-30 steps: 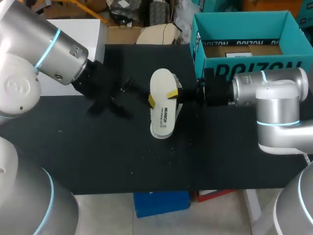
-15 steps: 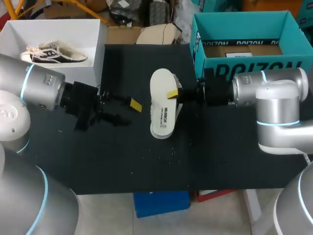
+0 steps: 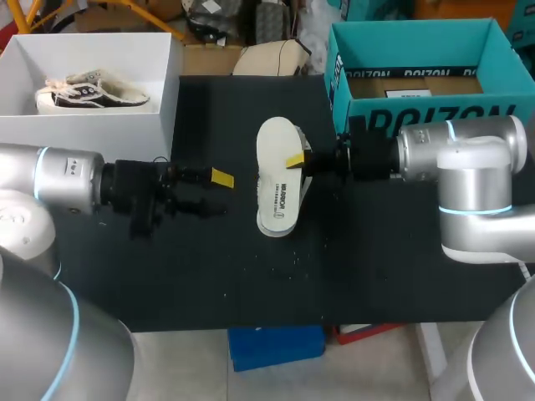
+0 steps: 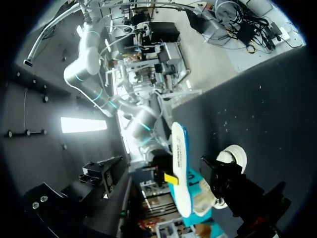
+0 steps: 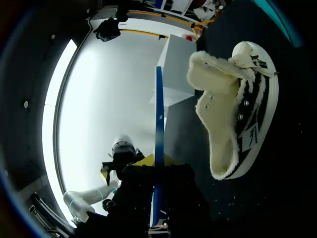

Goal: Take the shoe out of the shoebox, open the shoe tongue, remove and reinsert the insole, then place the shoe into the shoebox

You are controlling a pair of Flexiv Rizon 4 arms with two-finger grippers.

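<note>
Dark tabletop [image 3: 376, 276]; insole [image 5: 158, 124] edge-on in right-wrist view

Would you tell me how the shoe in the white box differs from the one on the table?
The boxed shoe lies on its side; the table shoe stands on its sole. The boxed shoe sits alone; the table shoe lies right by the insole that the right gripper holds. Both are black-and-white, fleece-lined.

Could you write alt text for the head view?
The right arm's claw grips a white insole over the black table; the left claw is open nearby. A sneaker sits in a white box; a teal shoebox stands opposite.
</note>
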